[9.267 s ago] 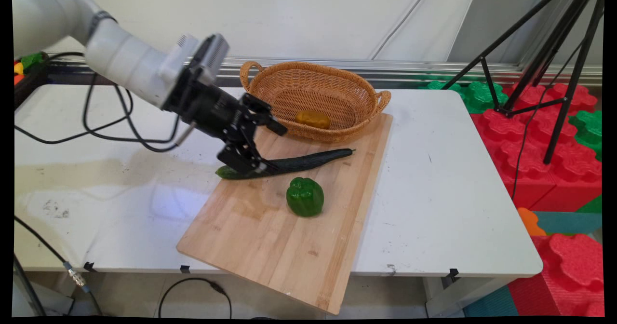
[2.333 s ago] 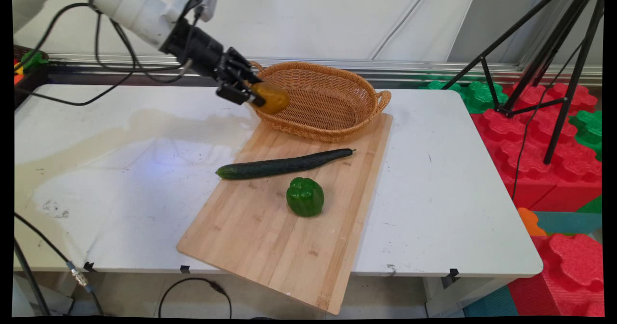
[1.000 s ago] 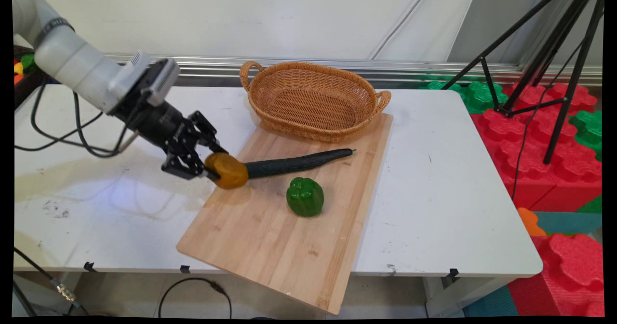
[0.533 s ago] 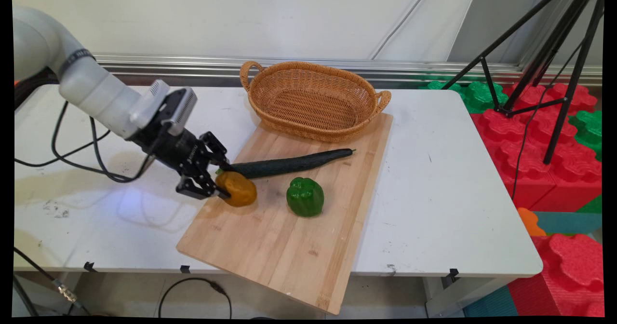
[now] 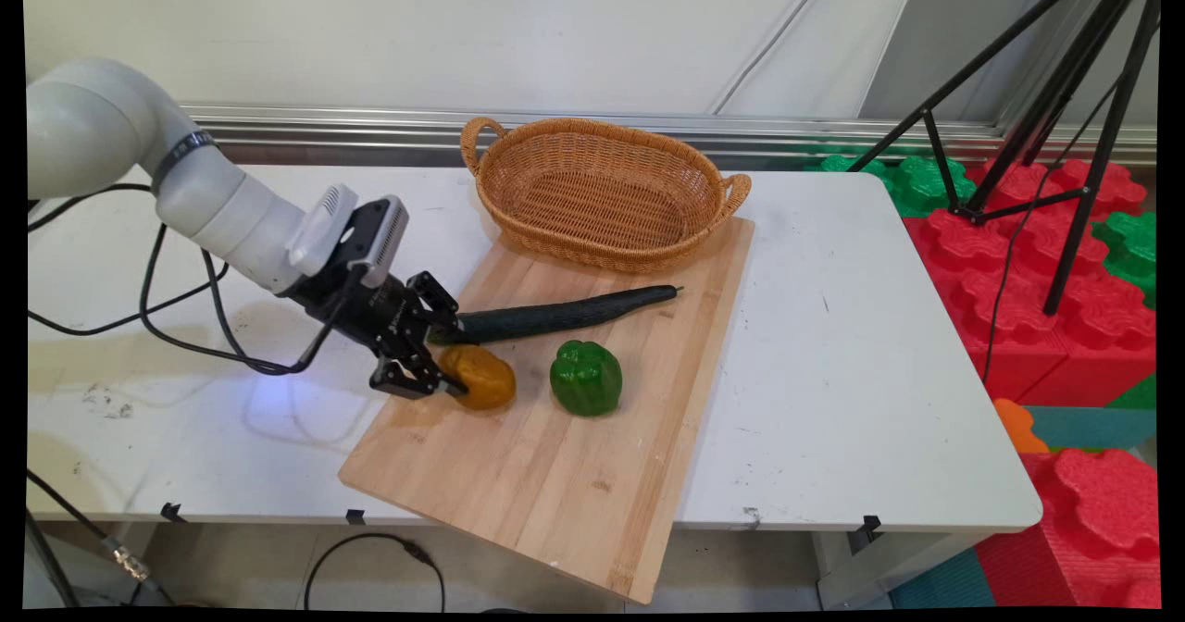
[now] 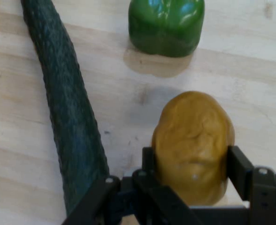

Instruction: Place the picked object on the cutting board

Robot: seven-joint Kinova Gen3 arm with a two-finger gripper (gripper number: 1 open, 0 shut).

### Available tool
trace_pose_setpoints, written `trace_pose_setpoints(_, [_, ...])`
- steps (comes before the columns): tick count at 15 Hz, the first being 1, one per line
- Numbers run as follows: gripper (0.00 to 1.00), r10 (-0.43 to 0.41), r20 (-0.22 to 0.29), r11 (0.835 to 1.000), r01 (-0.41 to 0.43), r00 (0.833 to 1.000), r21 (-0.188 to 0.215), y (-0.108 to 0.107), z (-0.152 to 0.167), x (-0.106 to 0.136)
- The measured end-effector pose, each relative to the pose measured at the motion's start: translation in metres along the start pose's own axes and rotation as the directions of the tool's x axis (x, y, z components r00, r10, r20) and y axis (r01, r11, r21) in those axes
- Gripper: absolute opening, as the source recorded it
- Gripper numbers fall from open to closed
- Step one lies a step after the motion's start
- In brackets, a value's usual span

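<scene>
The gripper (image 5: 451,383) is clamped on a yellow-brown potato (image 5: 479,377), one finger on each flank, low over the wooden cutting board (image 5: 555,474). To do this well, I'd judge it should keep the potato level and clear of the cucumber (image 5: 555,313) lying just beside the gripper. Ahead of the potato sits one green bell pepper (image 6: 166,26). One wicker basket (image 5: 602,192) stands farther beyond, on the tabletop (image 5: 861,372).

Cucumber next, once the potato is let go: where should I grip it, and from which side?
Probably mid-length on the cucumber, coming from above with fingers across its narrow width. It lies flat on the board; the pepper and the potato in the gripper crowd its near side.
</scene>
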Motion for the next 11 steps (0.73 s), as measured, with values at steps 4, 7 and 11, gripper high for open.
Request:
trace_pose_setpoints(4, [0.00,-0.005,-0.016,1.000,0.005,1.000,0.012,0.0019,0.0057,0.0011])
trace_pose_setpoints(7, [1.00,-0.004,-0.030,1.000,0.005,1.000,0.017,0.0041,0.0034,0.0021])
trace_pose_setpoints(11, [1.00,-0.003,-0.046,1.000,0.004,0.999,0.022,0.0070,-0.0041,0.0027])
